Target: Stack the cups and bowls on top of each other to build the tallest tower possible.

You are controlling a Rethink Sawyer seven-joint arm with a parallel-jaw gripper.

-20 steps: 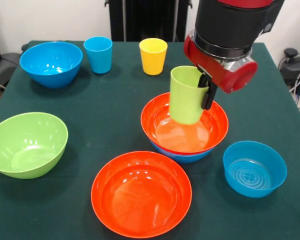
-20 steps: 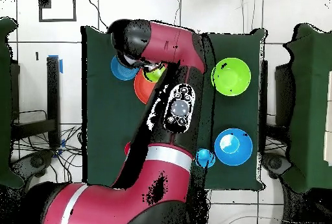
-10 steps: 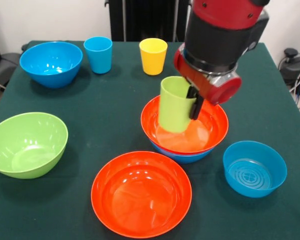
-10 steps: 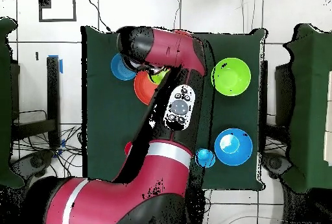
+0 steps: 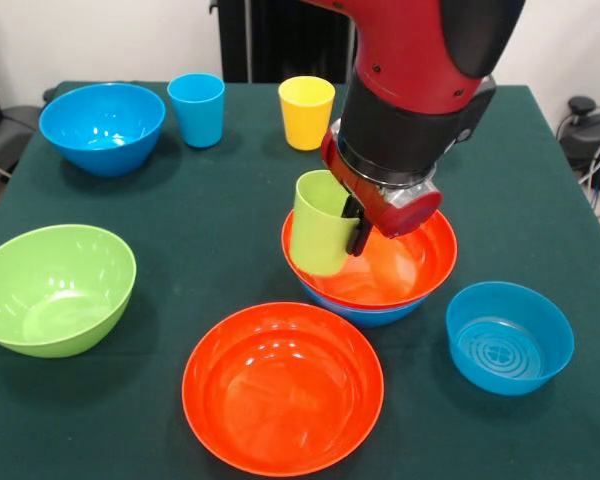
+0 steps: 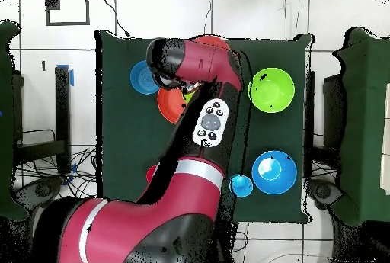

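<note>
The gripper (image 5: 352, 222) is pinching the wall of a lime green cup (image 5: 321, 224), fingers closed on its rim, holding it tilted over the near-left rim of an orange bowl (image 5: 405, 268) that is nesting in a blue bowl (image 5: 365, 313). Released here, off-centre and leaning, the cup is likely to tip and roll off. Just in front, a second orange bowl (image 5: 283, 386) is crowding any spill; the green bowl (image 5: 56, 287) is sitting well apart.
</note>
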